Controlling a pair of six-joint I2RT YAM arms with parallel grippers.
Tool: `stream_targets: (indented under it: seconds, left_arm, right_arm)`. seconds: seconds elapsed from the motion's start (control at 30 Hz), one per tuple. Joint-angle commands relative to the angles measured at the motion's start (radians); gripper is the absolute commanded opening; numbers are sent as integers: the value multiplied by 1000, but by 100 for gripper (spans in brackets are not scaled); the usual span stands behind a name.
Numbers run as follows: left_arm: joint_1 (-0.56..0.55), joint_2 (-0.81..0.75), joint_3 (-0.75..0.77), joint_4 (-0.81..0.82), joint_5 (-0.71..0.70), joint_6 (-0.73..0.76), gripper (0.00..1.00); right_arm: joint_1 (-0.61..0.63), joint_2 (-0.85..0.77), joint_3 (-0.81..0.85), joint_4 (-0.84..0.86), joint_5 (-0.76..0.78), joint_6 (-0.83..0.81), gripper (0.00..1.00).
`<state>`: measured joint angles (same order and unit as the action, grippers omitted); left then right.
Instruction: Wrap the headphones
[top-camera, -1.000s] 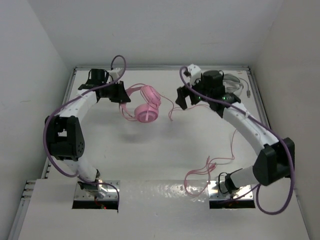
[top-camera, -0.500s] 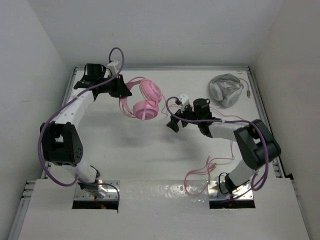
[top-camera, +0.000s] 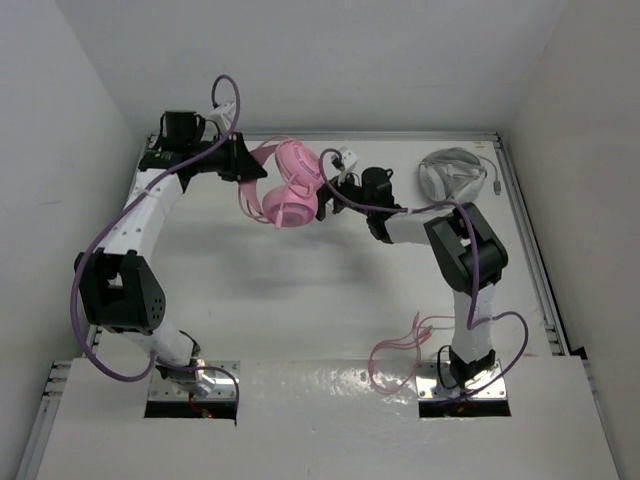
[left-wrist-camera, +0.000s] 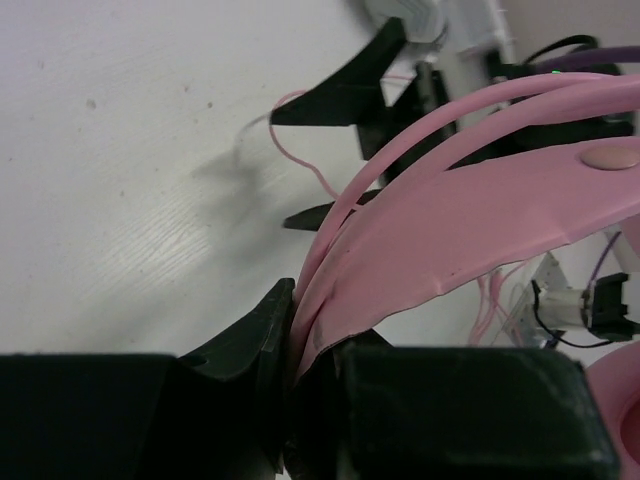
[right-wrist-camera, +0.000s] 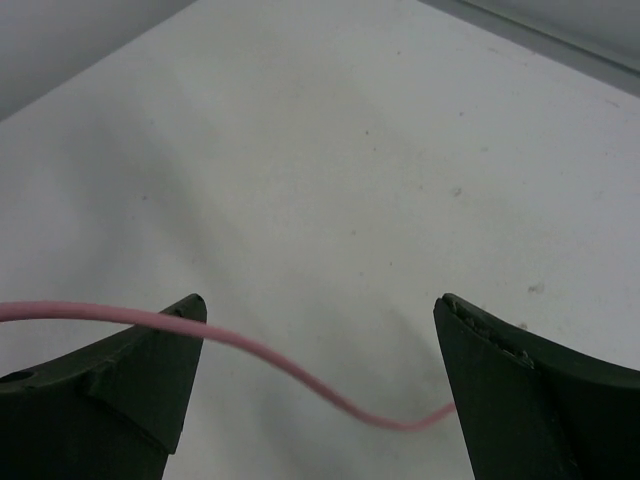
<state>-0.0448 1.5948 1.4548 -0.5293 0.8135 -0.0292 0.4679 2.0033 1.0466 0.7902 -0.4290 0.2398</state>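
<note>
Clamped shut, the jaws of the left gripper pinch the thin pink headband of the headphones, the band running from between them up toward the right edge of the left wrist view. From overhead, the headphones sit in the upper middle of the frame. They hang just right of that gripper, with the two round earcups stacked one above the other against each other.

Directly right of the earcups, the right gripper points at them with its jaws spread wide and nothing gripped. Whether its tips touch the cups cannot be told. In its own wrist view the two dark fingers stand at the lower left and lower right corners. The thin pink cable crosses over the lower-left finger, sags through the gap between them and ends near the lower-right finger, unpinched, above the white table.

More of the cable lies in loose loops at the lower right of the overhead frame, beside the right arm's base. Grey-white headphones rest in the table's upper right corner, well apart from both grippers.
</note>
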Motion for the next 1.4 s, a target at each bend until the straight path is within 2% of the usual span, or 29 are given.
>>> stream_targets:
  seconds: [0.0, 0.13, 0.2, 0.23, 0.3, 0.37, 0.47, 0.57, 0.67, 0.77, 0.87, 0.97, 1.1, 1.2, 1.37]
  left_arm:
    - [10, -50, 119, 0, 154, -101, 0]
    - [10, -16, 217, -47, 196, -143, 0]
    - [10, -18, 234, -49, 164, -159, 0]
    - [10, -19, 233, -44, 150, -184, 0]
    - [23, -22, 207, -9, 141, -221, 0]
    - [45, -29, 156, 72, 150, -308, 0]
    - [128, -26, 83, 178, 145, -438, 0]
    - [181, -21, -2, 276, 119, -540, 0]
    - [244, -29, -97, 394, 131, -658, 0]
    - [301, -45, -172, 489, 142, -758, 0]
    - [324, -71, -200, 486, 84, -756, 0]
    - [326, -88, -212, 443, 8, -730, 0]
    - [327, -108, -243, 428, -126, -690, 0]
    - [326, -114, -255, 394, -279, -637, 0]
    - [321, -130, -293, 445, -486, -537, 0]
  right_arm:
    - [11, 58, 108, -95, 30, 9, 94]
    - [38, 107, 206, -163, 52, 4, 93]
    - [51, 147, 245, -209, 75, 6, 84]
    - [61, 158, 281, -224, 82, 12, 65]
    - [74, 173, 309, -305, 95, 27, 43]
    - [101, 170, 326, -420, 130, 41, 11]
    - [164, 106, 233, -470, 174, 44, 10]
    - [231, 5, 23, -412, 248, 125, 7]
    - [285, -64, -68, -411, 318, 157, 6]
    - [336, -81, -138, -457, 404, 98, 0]
    - [409, -60, -109, -576, 447, -32, 0]
    - [498, -17, 34, -724, 499, -124, 0]
    - [581, 9, 174, -873, 481, -178, 0]
    - [616, -41, 196, -924, 472, -209, 0]
    - [655, -146, 171, -979, 504, -232, 0]
